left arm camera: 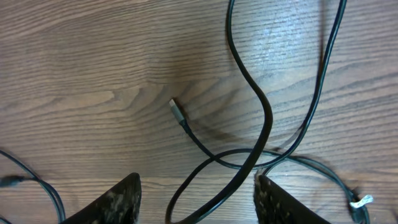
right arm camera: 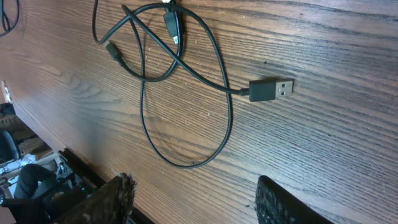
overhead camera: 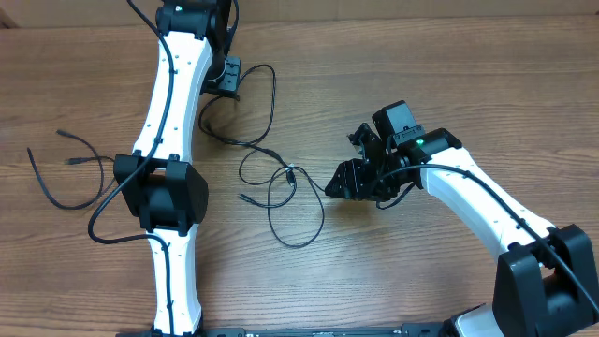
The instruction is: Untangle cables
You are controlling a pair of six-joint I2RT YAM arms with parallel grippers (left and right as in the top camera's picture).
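**Reader:** What are the items in the overhead panel made of, and what shape are they?

**Legend:** Brown wood-grain surface [overhead camera: 449,75]. The cables [overhead camera: 288,174] lie on it. They are thin, black, round-section cords, looped over one another at centre between the two arms. One strand runs from the knot up to the far side, where the left arm [overhead camera: 173,84] ends. A separate cord [overhead camera: 67,162] lies well apart, on the outer side of that arm. Both arms have white shells and black joints. The right arm [overhead camera: 477,201] carries a lit green lamp [overhead camera: 421,142].

**Reader:** Is any writing legible?

**Legend:** Left wrist panel, lower corner: a pale fitting [left arm camera: 360,200] on one cord, too small to read.

**Reader:** And the plug ends?

**Legend:** Right wrist panel: USB plug [right arm camera: 270,90], a flat rectangular metal shell on a black moulded body. It lies on the wood beside a wide oval loop. Left wrist panel: slim plug [left arm camera: 176,110] with a narrow silvery tip, lying free on the grain.

**Reader:** What is the state of each pincer?

**Legend:** Left pincer [left arm camera: 196,177]: jaws apart, released. Its fingers [left arm camera: 118,199] are dark and rough-speckled. One cord curves across the wood between them and passes close to one tip. Whether it touches that tip cannot be told. Right pincer [right arm camera: 194,179]: jaws likewise apart, released, with bare wood between them. It grasps nothing. The loop and the USB plug lie ahead of it, apart from both fingertips. In the overhead panel it sits just beside the right end of the knot.
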